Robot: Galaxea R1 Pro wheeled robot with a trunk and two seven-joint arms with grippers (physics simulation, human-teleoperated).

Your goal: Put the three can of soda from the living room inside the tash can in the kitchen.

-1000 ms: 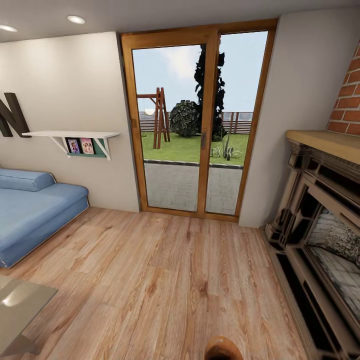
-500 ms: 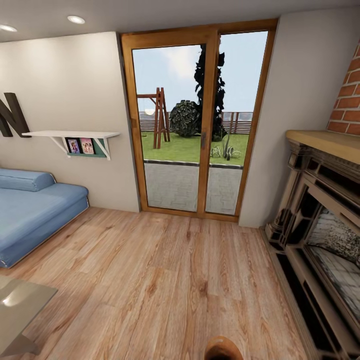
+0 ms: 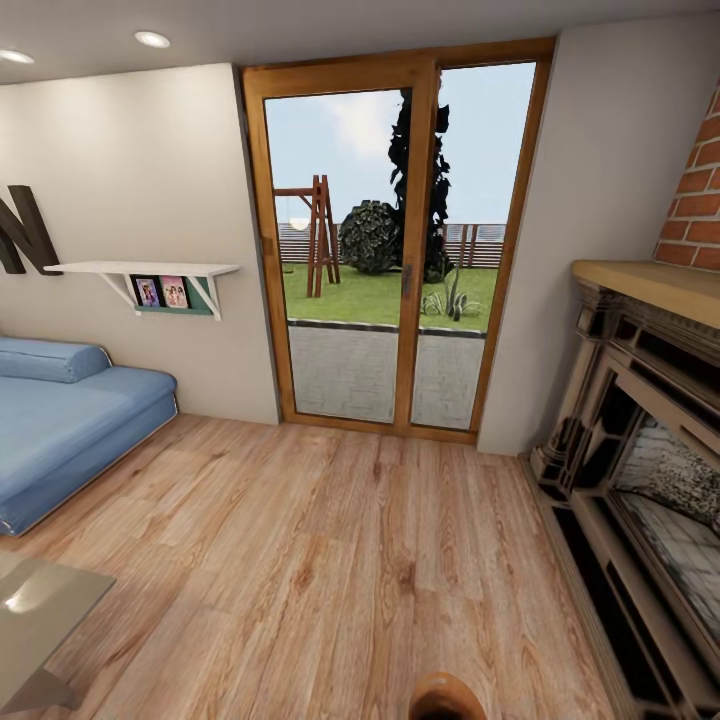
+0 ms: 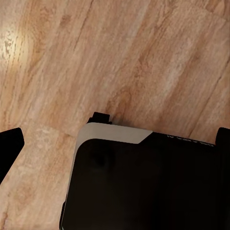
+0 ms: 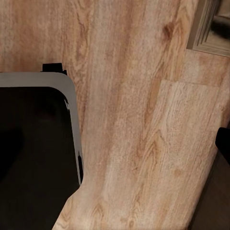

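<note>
— Where is the robot looking right now?

— It is facing the wood-framed glass doors [image 3: 400, 250] of the living room, with the blue sofa [image 3: 70, 430] lying at its left and the red brick fireplace [image 3: 640, 440] standing at its right. A corner of the glass-topped low table [image 3: 40, 610] is peeking in at the lower left of the head view.

— And the cans of soda?

— None is appearing in these pictures, nor is the trash can, so I cannot say which way they lie from either arm. My guess is that the low table is the likeliest place to search, which would favour the left arm, but that is a guess.

— The grippers?

— Both wrist cameras are pointing down at the warm orange-brown plank floor [image 4: 134, 57], matte and strongly grained. Dark fingertip edges are showing at the far sides of each wrist picture with bare floor between them — so both seem to be spread apart and holding nothing. A glossy black body with a pale grey rim, probably the robot's base [image 5: 33, 153], is lying under each.
</note>
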